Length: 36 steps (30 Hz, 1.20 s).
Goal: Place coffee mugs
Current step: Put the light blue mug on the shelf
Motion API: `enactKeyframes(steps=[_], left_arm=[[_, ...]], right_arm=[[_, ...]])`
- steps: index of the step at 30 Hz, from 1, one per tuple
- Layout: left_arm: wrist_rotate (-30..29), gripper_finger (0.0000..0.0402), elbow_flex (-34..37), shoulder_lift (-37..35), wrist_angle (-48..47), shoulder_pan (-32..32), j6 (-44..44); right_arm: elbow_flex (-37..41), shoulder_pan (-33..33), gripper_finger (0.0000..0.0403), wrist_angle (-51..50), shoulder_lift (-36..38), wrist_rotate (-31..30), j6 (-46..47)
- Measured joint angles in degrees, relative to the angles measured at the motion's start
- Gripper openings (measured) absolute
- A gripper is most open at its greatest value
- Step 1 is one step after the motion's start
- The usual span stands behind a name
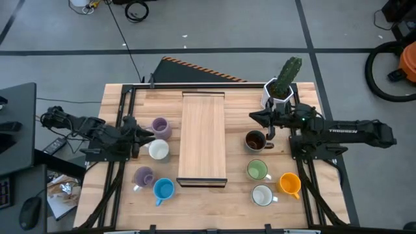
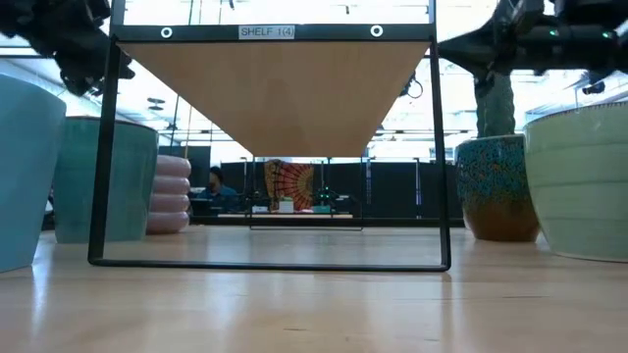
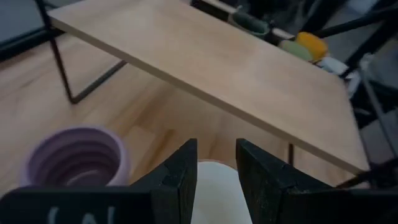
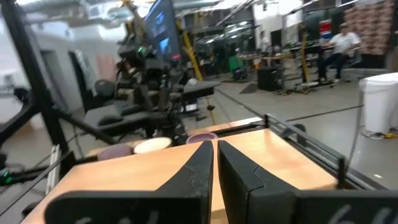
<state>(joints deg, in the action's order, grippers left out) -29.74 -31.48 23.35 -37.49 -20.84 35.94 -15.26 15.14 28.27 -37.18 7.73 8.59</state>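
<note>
Across the whole counter (image 1: 214, 209): task judged at its very start, with 0 of 8 mugs placed.

At the centre, the raised wooden shelf (image 1: 203, 136) on its black frame, top bare in the high view and in both wrist views.

- **Left of the shelf:** 4 mugs down on the counter, namely a lilac mug (image 1: 160, 127), a white mug (image 1: 158, 150), a second lilac mug (image 1: 143, 175) and a blue mug (image 1: 163, 189).
- **Right of the shelf:** 4 more, namely a dark brown mug (image 1: 255, 140), a green mug (image 1: 257, 170), a second white mug (image 1: 262, 195) and an orange mug (image 1: 290, 184). All upright, none lifted.
- **Far right corner:** the cactus pot (image 1: 279, 91), no part of the job.

Left tool (image 1: 146, 135) poised between the first lilac mug and the first white mug. In its own wrist view, fingers (image 3: 186, 174) slightly apart above the white rim, gripping nothing that shows. Probably lining up a first pick there.

Right tool (image 1: 257, 117) raised near the dark brown mug, fingers (image 4: 199, 168) pressed almost together, empty.

Left to do: grasp, lift and set down all 8, presumably on the shelf.
</note>
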Motion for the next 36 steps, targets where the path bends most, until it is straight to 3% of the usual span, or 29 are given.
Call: enactKeyframes(steps=[5, 12, 16, 21, 29, 36], left_arm=[[1.8, 0.0117, -7.2, 7.0, -7.6, 5.1, 2.8], [18.4, 0.0116, -12.2, 13.2, -12.0, 11.3, -2.1], [23.4, 0.0116, -14.7, 16.4, -16.6, 11.4, -4.9], [24.5, 0.0116, -19.1, 23.1, -23.6, 11.3, -5.5], [23.1, 0.0116, -25.1, 31.6, -32.7, 8.8, -16.7], [24.3, 0.0116, -25.1, 33.0, -32.8, 4.1, -12.2]], right_arm=[[-2.9, 0.0, 0.0030, -0.2, -4.5, 2.9, -2.6], [-6.1, -1.0, 0.0030, -4.7, -6.7, 3.5, -6.0], [-6.5, -2.7, 0.0030, -5.9, -6.9, 3.4, -9.5], [-6.5, -5.1, 0.0030, -6.1, -7.4, 3.0, -12.4], [-6.5, -8.3, 0.0030, -3.7, -11.8, -0.6, -16.2], [-6.5, -10.8, 0.0030, -2.5, -14.4, -2.5, -16.2]])
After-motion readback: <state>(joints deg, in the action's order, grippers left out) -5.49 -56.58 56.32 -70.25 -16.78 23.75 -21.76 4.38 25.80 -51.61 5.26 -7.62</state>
